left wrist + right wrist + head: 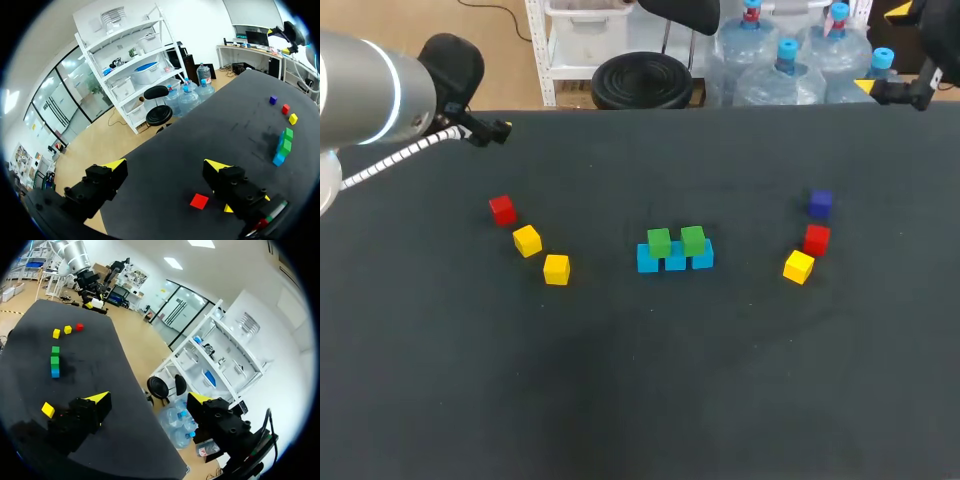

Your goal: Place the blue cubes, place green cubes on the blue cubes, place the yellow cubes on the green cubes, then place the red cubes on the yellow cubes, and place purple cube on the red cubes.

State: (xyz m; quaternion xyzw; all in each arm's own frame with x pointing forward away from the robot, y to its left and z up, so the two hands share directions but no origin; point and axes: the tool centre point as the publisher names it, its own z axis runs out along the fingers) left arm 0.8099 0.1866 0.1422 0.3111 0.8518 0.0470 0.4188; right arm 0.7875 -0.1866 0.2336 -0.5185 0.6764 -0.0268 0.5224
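Observation:
Three blue cubes (pixel 675 258) stand in a row at mid-table, with two green cubes (pixel 676 241) on top. On the left lie a red cube (pixel 502 209) and two yellow cubes (pixel 527 240) (pixel 556 269). On the right are a purple cube (pixel 821 203), a red cube (pixel 817 239) and a yellow cube (pixel 799 266). My left gripper (pixel 165 167) hangs open and empty over the far left edge, with the left red cube (pixel 199 201) just ahead of it. My right gripper (pixel 150 399) is open and empty above the far right corner, with the right yellow cube (pixel 48 410) beside one finger.
The dark table (pixel 640 380) is bare across its whole near half. My left arm (pixel 380 100) comes in at the far left corner, my right arm (pixel 910 92) at the far right corner. Both are well above and away from the cubes.

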